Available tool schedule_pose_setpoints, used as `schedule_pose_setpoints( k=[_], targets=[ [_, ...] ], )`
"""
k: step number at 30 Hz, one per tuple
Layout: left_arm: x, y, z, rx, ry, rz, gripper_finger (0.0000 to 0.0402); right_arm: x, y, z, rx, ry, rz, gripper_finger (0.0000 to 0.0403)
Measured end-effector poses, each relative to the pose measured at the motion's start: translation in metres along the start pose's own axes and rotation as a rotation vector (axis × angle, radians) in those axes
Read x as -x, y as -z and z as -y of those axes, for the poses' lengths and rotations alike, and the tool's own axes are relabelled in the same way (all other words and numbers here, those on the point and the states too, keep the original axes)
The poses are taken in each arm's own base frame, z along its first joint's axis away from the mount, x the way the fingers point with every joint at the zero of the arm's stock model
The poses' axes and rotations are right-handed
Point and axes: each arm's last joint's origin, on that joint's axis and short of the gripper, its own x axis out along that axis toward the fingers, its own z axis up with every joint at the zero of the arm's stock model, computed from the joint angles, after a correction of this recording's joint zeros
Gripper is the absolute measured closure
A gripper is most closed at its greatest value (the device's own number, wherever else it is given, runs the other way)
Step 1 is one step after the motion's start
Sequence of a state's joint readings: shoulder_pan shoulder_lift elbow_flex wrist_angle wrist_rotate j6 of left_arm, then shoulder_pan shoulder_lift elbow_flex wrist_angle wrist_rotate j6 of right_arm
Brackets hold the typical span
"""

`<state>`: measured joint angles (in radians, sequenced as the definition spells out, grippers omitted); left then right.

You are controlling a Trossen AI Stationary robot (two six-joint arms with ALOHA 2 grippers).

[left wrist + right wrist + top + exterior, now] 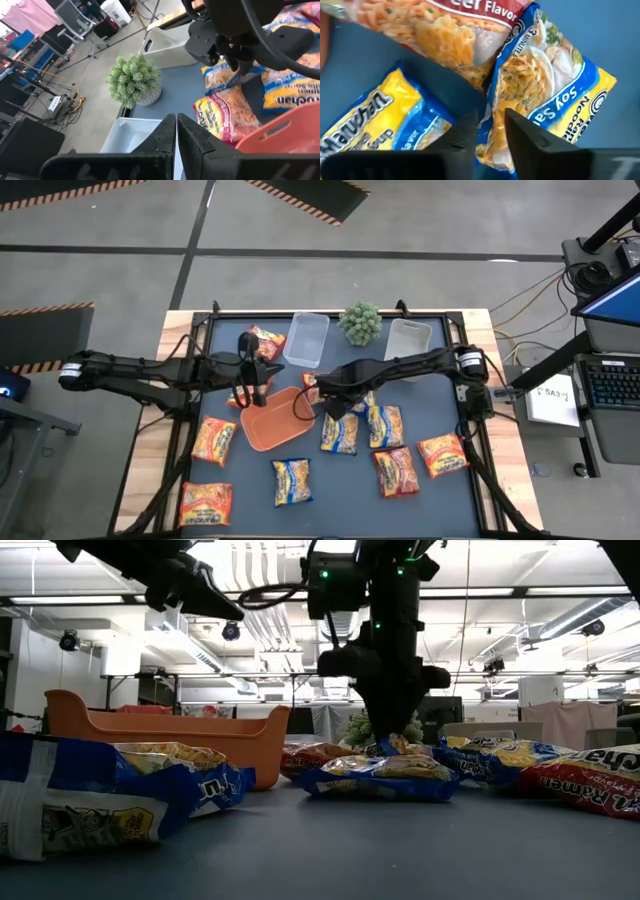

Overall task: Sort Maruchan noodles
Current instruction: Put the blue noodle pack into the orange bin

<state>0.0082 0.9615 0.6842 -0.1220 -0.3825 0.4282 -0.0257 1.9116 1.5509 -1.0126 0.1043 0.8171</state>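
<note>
Several Maruchan noodle packets lie flat on the dark mat: yellow-blue ones (pixel 339 432) (pixel 292 480), orange ones (pixel 214 440) (pixel 441 454) and a red one (pixel 396 471). My right gripper (pixel 492 127) points down near the mat's middle. Its fingers stand a little apart, on either side of the blue edge (pixel 492 95) of a yellow-blue soy sauce packet (pixel 555 85), which overlaps a red-orange packet (pixel 445 30). My left gripper (pixel 176 135) is shut and hangs in the air above the orange tray's (pixel 278 418) far left side, holding nothing. My right gripper comes from above with one finger (pixel 465 132) on each side of the soy sauce packet's blue edge. I cannot tell whether the fingers touch it. The packet lies on the mat among its neighbours.
A clear tub, a whitish tub and a small potted plant (pixel 360 322) stand along the far edge. A red-orange packet (pixel 265 340) lies left of the tubs. Another orange packet (pixel 206 502) lies at the near left corner. The mat's near right corner is bare.
</note>
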Motion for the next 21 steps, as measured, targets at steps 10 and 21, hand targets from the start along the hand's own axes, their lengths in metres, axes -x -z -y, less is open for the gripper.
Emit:
schedule_pose_setpoints(
  k=[10, 21],
  targets=[
    [-0.002, -0.007, 0.000, 0.105, 0.049, 0.094, 0.0402, 0.068, 0.023, 0.022, 0.073, -0.022, 0.159, 0.0236],
    [-0.031, -0.013, 0.011, 0.236, 0.052, 0.118, 0.0402, 0.066, 0.086, 0.082, -0.136, -0.282, 0.195, 0.0234]
  ],
)
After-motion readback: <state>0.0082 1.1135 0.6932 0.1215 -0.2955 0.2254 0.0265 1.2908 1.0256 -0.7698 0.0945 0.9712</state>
